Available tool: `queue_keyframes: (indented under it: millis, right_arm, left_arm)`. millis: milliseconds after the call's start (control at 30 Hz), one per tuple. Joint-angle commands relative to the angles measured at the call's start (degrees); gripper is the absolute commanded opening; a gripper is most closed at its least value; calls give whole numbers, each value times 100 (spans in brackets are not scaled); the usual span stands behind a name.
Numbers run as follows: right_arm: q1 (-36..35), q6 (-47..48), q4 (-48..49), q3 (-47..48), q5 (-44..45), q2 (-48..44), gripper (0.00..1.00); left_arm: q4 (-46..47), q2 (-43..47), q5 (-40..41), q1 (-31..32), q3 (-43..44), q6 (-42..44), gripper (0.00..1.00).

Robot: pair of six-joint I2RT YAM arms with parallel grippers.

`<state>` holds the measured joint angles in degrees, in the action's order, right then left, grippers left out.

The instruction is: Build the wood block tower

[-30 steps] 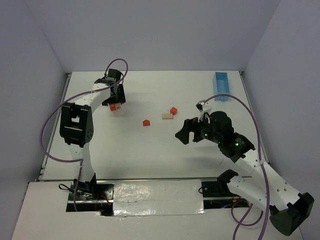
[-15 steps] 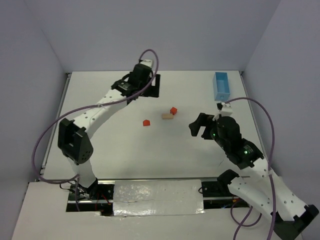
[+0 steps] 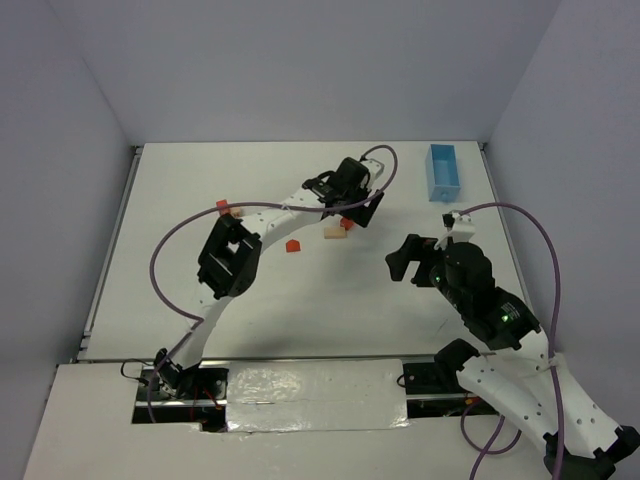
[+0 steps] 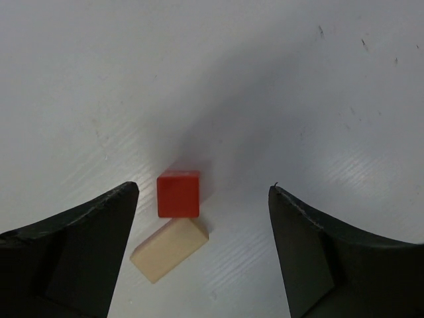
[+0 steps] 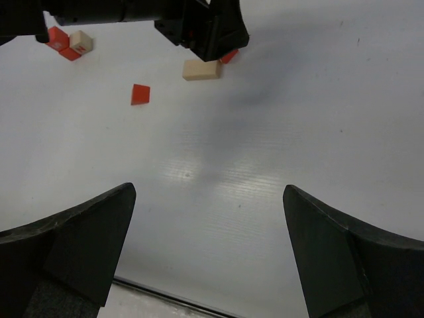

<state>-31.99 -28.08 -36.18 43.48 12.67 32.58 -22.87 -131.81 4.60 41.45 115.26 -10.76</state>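
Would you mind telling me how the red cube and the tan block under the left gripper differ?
The red cube is red-orange; the tan block is pale. The cube is compact, the block longer. In the left wrist view the cube sits square, the block slanted. Both lie on the table, below the open left gripper.

The left claw (image 3: 356,207) has swung from the far-left blocks (image 3: 225,210), well left of the tan bar (image 4: 169,248), to hover spread wide over the bar and the red cube (image 4: 178,193) beside it. The right claw (image 3: 408,258) has drawn back rightward, farther from the bar.
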Motion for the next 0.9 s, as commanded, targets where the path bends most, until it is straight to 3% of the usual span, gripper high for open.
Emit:
queue_keyframes:
  millis: [0, 100, 500, 667, 867]
  right_arm:
    - [-9, 153, 85, -15, -150, 12, 100]
    - [-9, 188, 129, -33, -264, 38, 100]
    - [-9, 276, 217, -94, -581, 161, 100]
    - [-18, 294, 278, -103, -634, 205, 100]
    - [-9, 320, 305, -103, -695, 284, 100]
  left_arm:
    - [-33, -275, 31, 30, 559, 347, 90]
    - [133, -319, -38, 30, 392, 408, 77]
    - [90, -653, 164, 21, 480, 496, 73]
    - [195, -574, 243, 3, 243, 470, 63]
    - [222, -495, 269, -6, 154, 435, 43]
